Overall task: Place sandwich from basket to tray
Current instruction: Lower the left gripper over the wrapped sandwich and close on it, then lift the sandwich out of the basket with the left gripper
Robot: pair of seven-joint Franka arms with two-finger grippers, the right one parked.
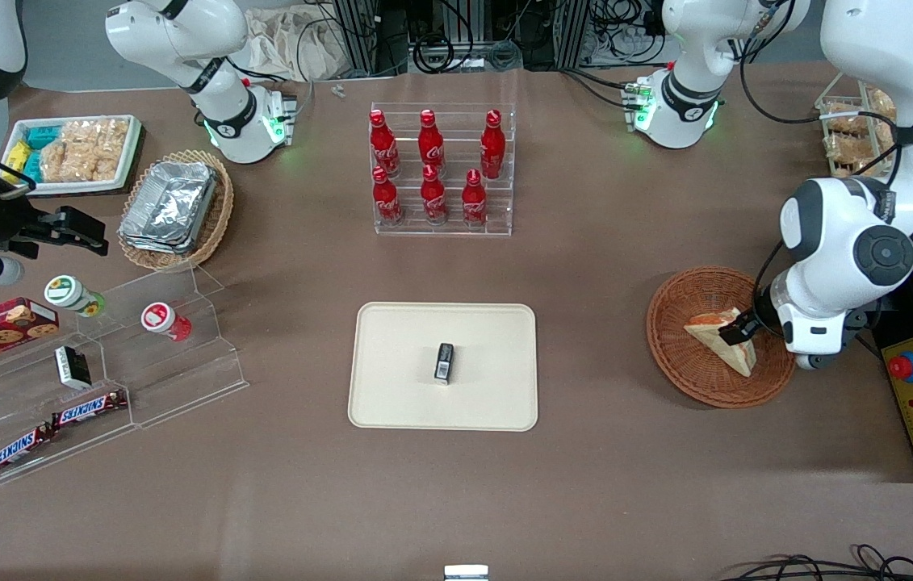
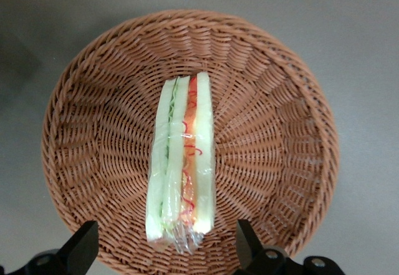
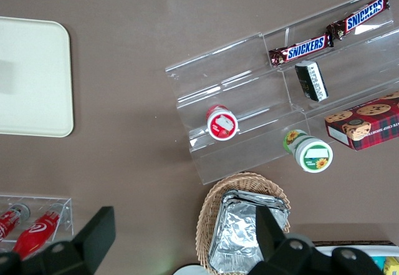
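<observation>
Hovering over the round reddish-brown wicker basket [image 1: 706, 383] toward the working arm's end of the table: the left gripper [image 2: 167, 250], fingers [image 2: 84, 245] spread wide, holding nothing, one tip either side of the sandwich's near end without touching it. Lying inside the basket, on its woven bottom: the triangular wedge sandwich [image 2: 182, 172], wrapped in clear film, filling edge up toward the wrist camera, green layer between pale bread on one side, red and orange on the other. Seen from the front, the sandwich [image 1: 716, 337] partly covered by the black gripper tip [image 1: 743, 327]. Well apart from the basket, mid-table: the cream rectangular tray [image 1: 399, 395], carrying only a small dark packet [image 1: 444, 361] near its centre. Farther from the front camera than the tray: a clear stepped rack of six red cola bottles [image 1: 432, 165]
</observation>
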